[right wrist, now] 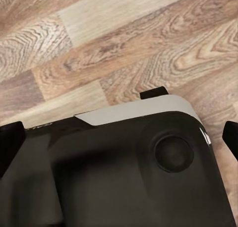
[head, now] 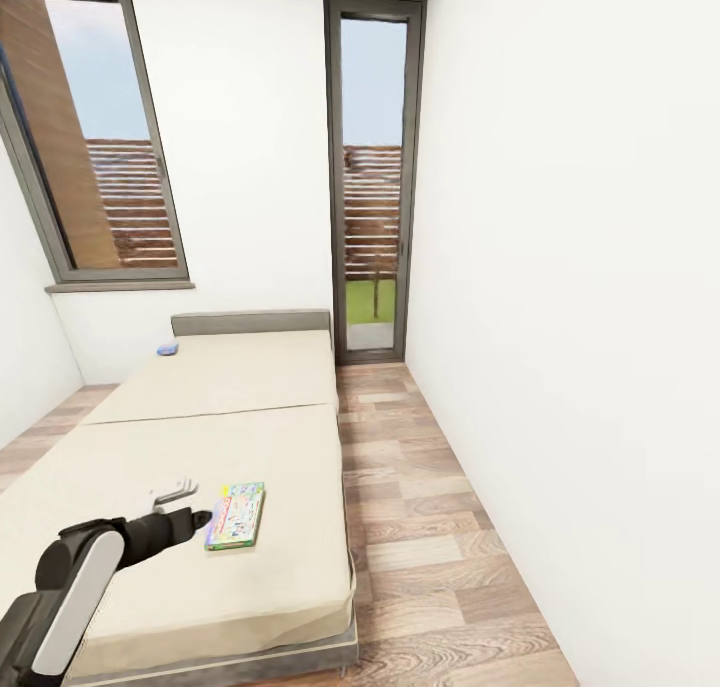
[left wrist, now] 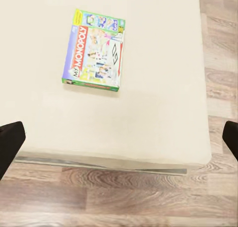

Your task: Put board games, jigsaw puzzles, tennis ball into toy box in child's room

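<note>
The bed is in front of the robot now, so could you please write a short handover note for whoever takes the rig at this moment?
Left tool: open, empty, held over the bed's near end.
Right tool: open, empty, pointing down at the robot's base and the wood floor.
Green board game: flat on the mattress near its right edge, just ahead of the left tool, not yet touched.
Small blue item: by the headboard, too small to identify.
Done: nothing evident here.
Left: grasp the green game, then carry it to the toy box.

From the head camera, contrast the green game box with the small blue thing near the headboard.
The green game box is flat, rectangular and printed, lying beside the left tool. The small blue thing is plain, far smaller in view, too small to identify, by the headboard. Both rest on the bed.
</note>
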Tool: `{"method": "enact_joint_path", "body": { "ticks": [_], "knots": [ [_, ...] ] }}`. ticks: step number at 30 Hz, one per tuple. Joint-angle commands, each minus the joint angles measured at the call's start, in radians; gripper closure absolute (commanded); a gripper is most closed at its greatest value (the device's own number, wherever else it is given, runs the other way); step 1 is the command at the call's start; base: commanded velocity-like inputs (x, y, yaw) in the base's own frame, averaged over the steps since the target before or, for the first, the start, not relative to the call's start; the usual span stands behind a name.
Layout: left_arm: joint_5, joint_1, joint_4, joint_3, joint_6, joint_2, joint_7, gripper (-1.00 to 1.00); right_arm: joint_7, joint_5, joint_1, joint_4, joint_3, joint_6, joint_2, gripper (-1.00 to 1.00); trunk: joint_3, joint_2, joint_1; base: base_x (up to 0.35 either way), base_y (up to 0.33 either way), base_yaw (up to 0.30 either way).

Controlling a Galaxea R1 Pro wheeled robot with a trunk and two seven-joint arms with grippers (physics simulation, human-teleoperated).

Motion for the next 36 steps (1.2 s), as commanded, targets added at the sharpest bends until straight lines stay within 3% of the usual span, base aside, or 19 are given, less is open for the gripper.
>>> {"method": "enact_joint_path", "body": {
  "ticks": [1,5,8,14,18,23,28,36],
  "knots": [
    [0.012,-0.008,0.000,0.006,0.025,0.010,-0.005,-1.00,-0.002,-0.002,-0.001,-0.006,-0.005,-0.001,0.002,-1.00,-0.001,-0.001,0.000,0.000,0.000,0.000],
    [0.015,-0.017,0.000,0.019,0.050,0.033,-0.027,-1.00,-0.017,0.001,-0.020,-0.061,-0.005,0.025,0.007,-1.00,-0.001,-0.001,0.000,0.000,0.000,0.000],
    [0.020,-0.020,0.000,0.030,0.056,0.052,-0.034,-1.00,-0.037,0.002,-0.056,-0.131,-0.004,0.113,0.011,-1.00,-0.001,-0.001,0.000,0.000,0.000,0.000],
    [0.038,-0.023,0.000,0.058,0.056,0.082,-0.037,-1.00,-0.107,0.000,-0.128,-0.289,-0.004,0.376,0.012,-1.00,-0.001,-0.001,0.000,0.000,0.000,0.000],
    [0.074,-0.028,0.000,0.070,0.056,0.097,-0.038,-1.00,-0.177,-0.005,-0.167,-0.441,-0.004,0.544,0.013,-1.00,-0.001,-0.001,0.000,0.000,0.000,0.000],
    [0.101,-0.033,0.001,0.074,0.056,0.102,-0.037,-1.00,-0.244,-0.013,-0.207,-0.580,-0.005,0.688,0.016,-1.00,-0.001,-0.001,0.000,0.000,0.000,0.000],
    [0.113,-0.055,0.026,0.076,0.056,0.105,-0.036,-1.00,-0.269,-0.016,-0.239,-0.629,-0.005,0.741,0.028,-1.00,-0.001,-0.001,0.000,0.000,0.000,0.000],
    [0.122,-0.074,0.058,0.074,0.056,0.107,-0.037,-1.00,-0.274,-0.016,-0.248,-0.640,-0.001,0.731,0.047,-1.00,-0.001,-0.001,0.000,0.000,0.000,0.000]
  ]
}}
